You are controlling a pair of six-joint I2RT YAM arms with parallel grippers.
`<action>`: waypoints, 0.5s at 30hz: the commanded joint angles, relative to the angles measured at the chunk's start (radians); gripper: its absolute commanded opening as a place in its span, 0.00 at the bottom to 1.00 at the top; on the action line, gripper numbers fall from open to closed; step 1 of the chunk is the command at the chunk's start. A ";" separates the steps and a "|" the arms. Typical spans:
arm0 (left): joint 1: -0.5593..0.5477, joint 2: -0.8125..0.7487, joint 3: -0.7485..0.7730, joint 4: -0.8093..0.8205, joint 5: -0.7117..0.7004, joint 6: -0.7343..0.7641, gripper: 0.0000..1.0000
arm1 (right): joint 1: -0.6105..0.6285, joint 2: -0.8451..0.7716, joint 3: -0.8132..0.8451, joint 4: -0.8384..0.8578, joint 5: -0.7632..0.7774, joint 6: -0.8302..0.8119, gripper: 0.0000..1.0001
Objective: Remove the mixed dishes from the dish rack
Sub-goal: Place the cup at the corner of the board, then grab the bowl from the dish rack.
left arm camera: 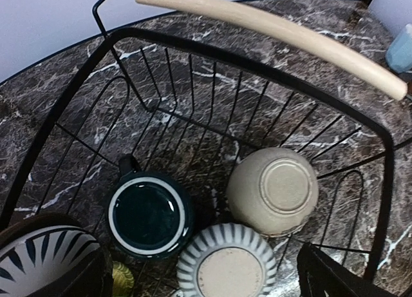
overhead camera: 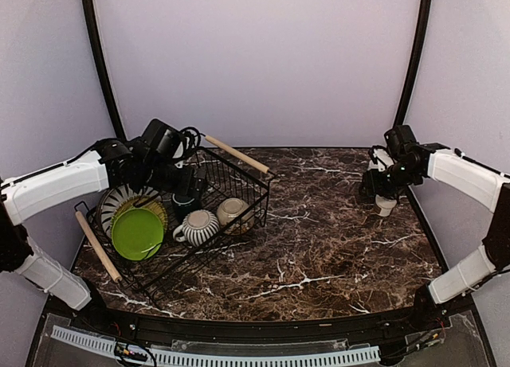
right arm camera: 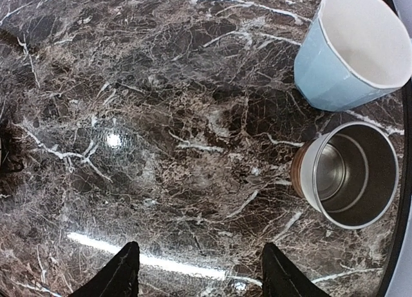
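Right hand (right arm camera: pixel 198 261) released, empty. Light blue ceramic cup (right arm camera: pixel 347 52) and small white steel-lined cup (right arm camera: pixel 351 174) stand on the marble surface (right arm camera: pixel 161 116), ahead to its right. Left hand (overhead camera: pixel 183 182) wide open over black wire dish rack (left arm camera: pixel 270 29). Below it: dark teal mug (left arm camera: pixel 149 214), striped mug (left arm camera: pixel 225 265), cream bowl (left arm camera: pixel 273 191), lime green plate (overhead camera: pixel 137 233), olive-yellow plate (overhead camera: pixel 162 212), black-and-white striped plate (overhead camera: pixel 115 200). Roughly a quarter done.

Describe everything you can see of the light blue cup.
The light blue cup stands upright and empty on the marble table. Its glossy outside looks faceted and ceramic; inside and rim are white. No handle shows. The small white cup sits close beside it, contact unclear. The right gripper stands open, clear of it.
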 commanded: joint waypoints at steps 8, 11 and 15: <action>0.049 0.339 0.315 -0.322 -0.143 0.072 0.99 | 0.015 -0.108 -0.050 0.046 -0.077 0.022 0.64; 0.064 0.389 0.341 -0.331 -0.137 0.061 0.99 | 0.015 -0.142 -0.066 0.042 -0.080 0.024 0.66; 0.069 0.431 0.343 -0.340 -0.134 0.039 0.98 | 0.015 -0.168 -0.071 0.035 -0.080 0.024 0.68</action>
